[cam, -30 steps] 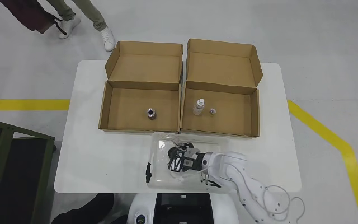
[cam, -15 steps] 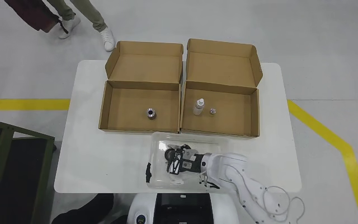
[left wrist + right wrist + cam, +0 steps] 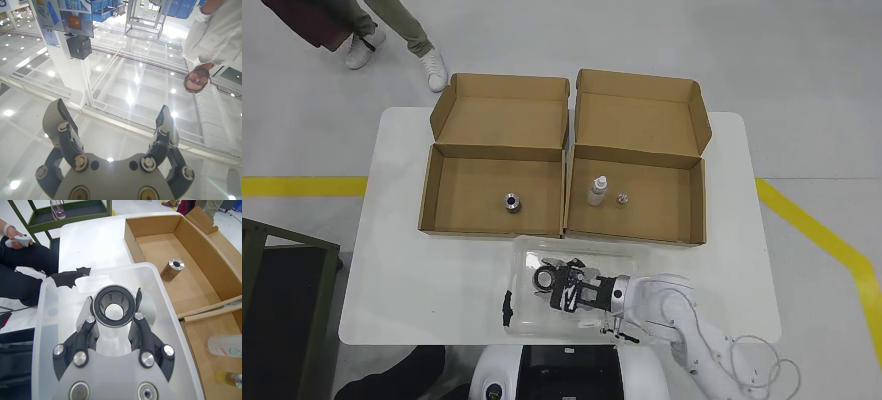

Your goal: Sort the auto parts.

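My right gripper [image 3: 114, 297] is shut on a black-rimmed cylindrical bearing [image 3: 114, 308], held just above the floor of the clear plastic bin [image 3: 166, 298]. From above, the bearing [image 3: 545, 281] sits at the tip of the right gripper [image 3: 558, 285], inside the bin [image 3: 527, 245] at the table's front. A metal cylinder [image 3: 173, 269] [image 3: 511, 201] stands in the left cardboard box [image 3: 457, 195]. The right box [image 3: 672, 210] holds a white bottle [image 3: 598, 189] and a small metal part [image 3: 622, 199]. My left gripper [image 3: 111, 105] is open and points up at the ceiling.
Both boxes have their lids folded back toward the far edge. A torn black strip [image 3: 68, 278] hangs on the bin's rim, and a white sheet [image 3: 92, 283] lies on its floor. A green cart [image 3: 282, 290] stands left of the white table [image 3: 392, 260].
The right gripper has shifted slightly inside the bin with the bearing between its fingers; the bearing now shows as a dark ring at its tip. The parts in the boxes have not moved.
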Controlling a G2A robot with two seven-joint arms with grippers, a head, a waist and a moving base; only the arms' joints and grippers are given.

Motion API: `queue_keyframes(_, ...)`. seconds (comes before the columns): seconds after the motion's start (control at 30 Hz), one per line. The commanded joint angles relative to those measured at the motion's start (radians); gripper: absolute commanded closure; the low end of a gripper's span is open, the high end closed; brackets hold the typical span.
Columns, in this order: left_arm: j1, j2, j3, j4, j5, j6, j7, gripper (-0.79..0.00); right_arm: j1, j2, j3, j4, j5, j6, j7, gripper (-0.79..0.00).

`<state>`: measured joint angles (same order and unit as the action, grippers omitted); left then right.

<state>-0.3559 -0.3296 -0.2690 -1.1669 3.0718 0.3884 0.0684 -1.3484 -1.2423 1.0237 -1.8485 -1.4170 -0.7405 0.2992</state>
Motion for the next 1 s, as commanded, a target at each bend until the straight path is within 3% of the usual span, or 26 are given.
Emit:
queue_keyframes(0.0, 0.0, 0.0, 0.0, 0.0, 0.0, 0.0, 0.0, -0.785, -0.006, 0.002, 0.01, -0.001, 0.04, -0.004, -0.002, 0.0)
queue_keyframes(0.33, 0.0, 0.0, 0.0, 0.0, 0.0, 0.0, 0.0, -0.785, -0.034, 0.014, 0.102, -0.066, 0.283, 0.045, 0.027, 0.0)
queue_keyframes(0.63, 0.0, 0.0, 0.0, 0.0, 0.0, 0.0, 0.0, -0.785, -0.02, 0.021, 0.149, -0.086, 0.506, 0.028, 0.016, 0.0)
queue_keyframes(0.97, 0.0, 0.0, 0.0, 0.0, 0.0, 0.0, 0.0, -0.785, 0.027, 0.026, 0.175, -0.141, 0.65, 0.039, 0.008, 0.0)
